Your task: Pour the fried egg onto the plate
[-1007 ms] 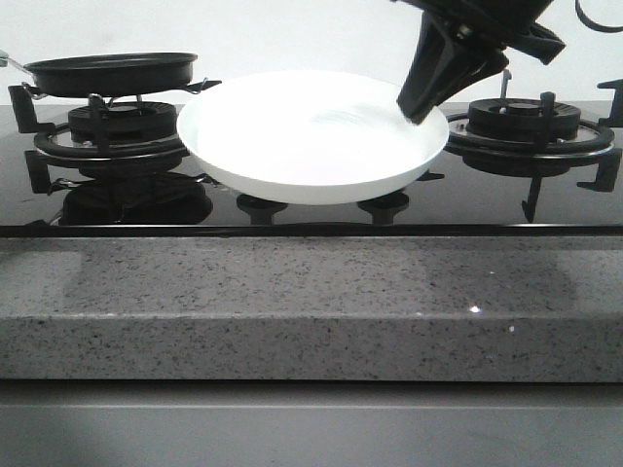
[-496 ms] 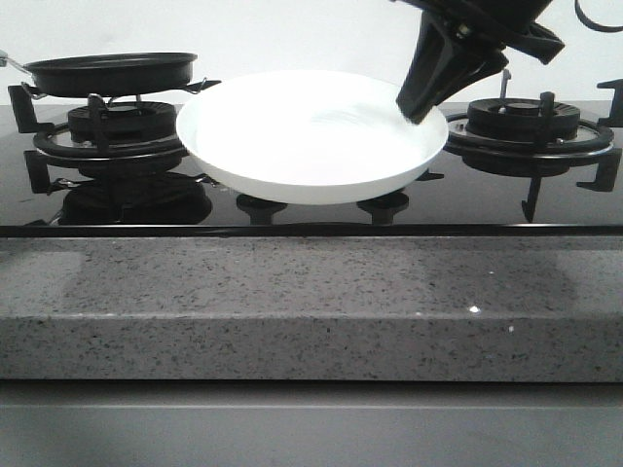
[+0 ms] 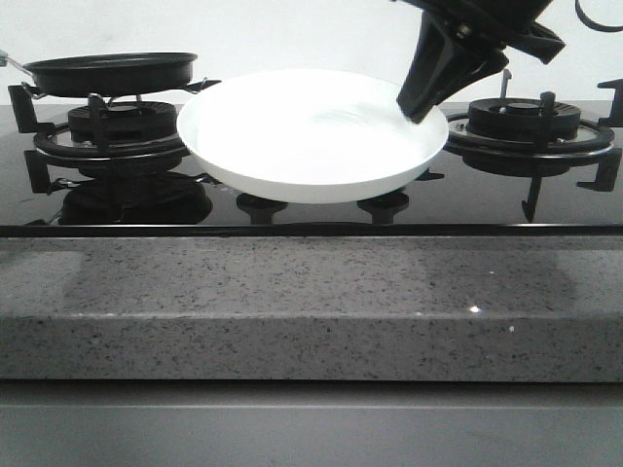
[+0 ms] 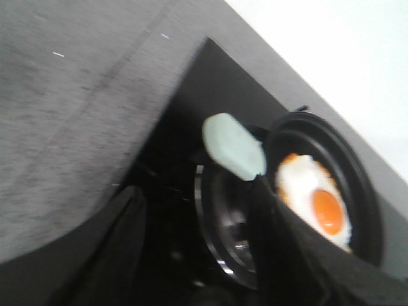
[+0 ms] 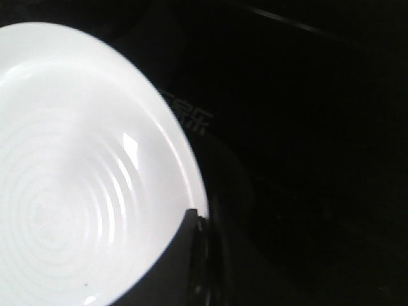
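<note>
A: Item one, plate (image 3: 311, 136). Location?

B: Centre of the hob (image 3: 311, 212), between the two burners, raised off the glass. Right gripper (image 3: 424, 97) grasps its right rim; the right wrist view shows a dark finger (image 5: 191, 255) clamped over the edge. Plate interior: bare, ringed, glossy. No food on it.

A: Item two, egg (image 4: 315, 201).

B: In the pan (image 4: 331, 185). Seen only in the left wrist view: pale white, orange yolk, lying flat on the pan floor. In the front view the pan (image 3: 112, 73) is above the left burner (image 3: 112, 131), roughly level; the egg is hidden behind its wall there.

A: Left gripper?

B: Two dark fingers (image 4: 121, 242) at the foot of the left wrist view, spread apart, nothing between them. A pale handle end (image 4: 233, 145) lies beyond them, near the pan, not touched. The view is blurred, so fine contact is hard to judge.

A: Right burner (image 3: 531, 122)?

B: Bare, unused.

A: Status of task?

B: Early, by my reading. Done: plate taken in hand and presented at centre. Outstanding: taking hold of the pan handle, carrying the pan over the plate, tipping it, egg sliding out. Pan and plate are apart, the pan left of the plate's rim.

A: Risk entry?

B: A floppy egg may cling, then drop suddenly; the plate is held by one rim only.
</note>
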